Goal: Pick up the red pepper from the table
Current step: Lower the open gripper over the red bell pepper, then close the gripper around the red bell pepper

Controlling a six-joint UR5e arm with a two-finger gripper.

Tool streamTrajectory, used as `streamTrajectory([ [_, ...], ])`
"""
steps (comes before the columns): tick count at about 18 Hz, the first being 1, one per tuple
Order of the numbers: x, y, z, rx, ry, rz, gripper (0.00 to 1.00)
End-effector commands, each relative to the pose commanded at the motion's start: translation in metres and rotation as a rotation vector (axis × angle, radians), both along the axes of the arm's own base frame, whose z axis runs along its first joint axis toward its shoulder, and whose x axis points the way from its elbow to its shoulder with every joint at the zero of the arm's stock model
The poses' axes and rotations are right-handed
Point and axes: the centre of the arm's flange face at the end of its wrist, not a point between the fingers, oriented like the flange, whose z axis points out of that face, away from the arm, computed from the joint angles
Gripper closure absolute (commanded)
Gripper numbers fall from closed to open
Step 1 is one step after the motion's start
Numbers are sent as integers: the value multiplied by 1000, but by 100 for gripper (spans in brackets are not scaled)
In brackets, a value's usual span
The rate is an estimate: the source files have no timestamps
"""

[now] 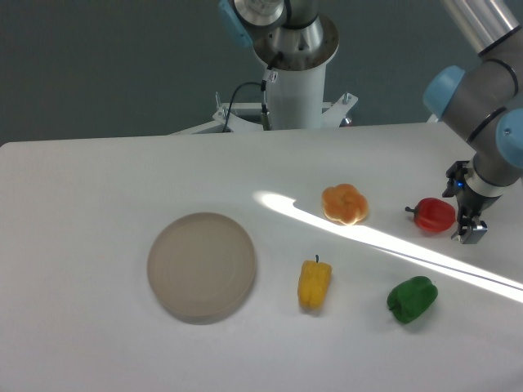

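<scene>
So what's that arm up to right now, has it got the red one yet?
End effector low, just right of the red pepper, nothing held. Pepper on the table, not gripped. Orange pepper and green pepper near, neither blocking.

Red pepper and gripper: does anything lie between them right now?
No. In the camera view the gripper hangs just beside the red pepper; only a sliver of bare white table shows between them. The other peppers lie further off.
</scene>
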Motion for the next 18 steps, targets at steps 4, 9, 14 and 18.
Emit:
streamTrajectory([
  [4, 8, -3, -13, -14, -24, 4, 0],
  [9, 11, -4, -21, -17, -38, 7, 0],
  [14, 14, -4, -29, -13, -26, 6, 0],
  [18, 16, -5, -36, -19, -39, 20, 4],
])
